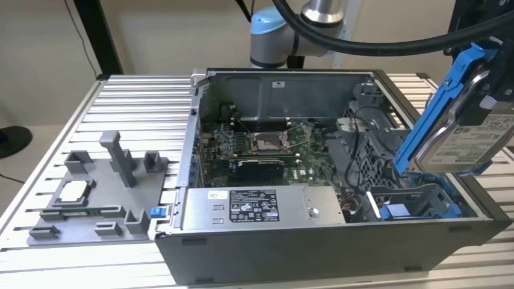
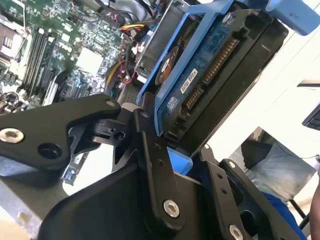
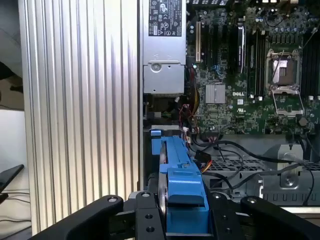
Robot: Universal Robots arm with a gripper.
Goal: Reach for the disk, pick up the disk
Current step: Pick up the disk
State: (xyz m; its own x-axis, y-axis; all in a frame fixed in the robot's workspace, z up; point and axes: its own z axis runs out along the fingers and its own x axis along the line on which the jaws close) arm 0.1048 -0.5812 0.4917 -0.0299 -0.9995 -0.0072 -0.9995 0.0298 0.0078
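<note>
The disk (image 1: 464, 133) is a silver hard drive with a white label in a blue plastic bracket. It hangs tilted in the air above the open computer case's drive bay (image 1: 411, 203), at the exterior view's right. My gripper (image 1: 496, 90) is shut on it from above. In the second wrist view the black fingers (image 2: 150, 150) clamp the disk (image 2: 215, 60) by its blue frame, with the connector edge showing. In the first wrist view the disk (image 3: 181, 185) sits edge-on inside my gripper (image 3: 182, 215).
The open grey computer case (image 1: 321, 241) holds a motherboard (image 1: 265, 144) and a labelled power-supply box (image 1: 253, 206). A grey fixture with a small silver chip (image 1: 72, 191) lies on the slatted metal table (image 1: 136, 102). A seated person's legs (image 2: 280, 170) are beyond the table.
</note>
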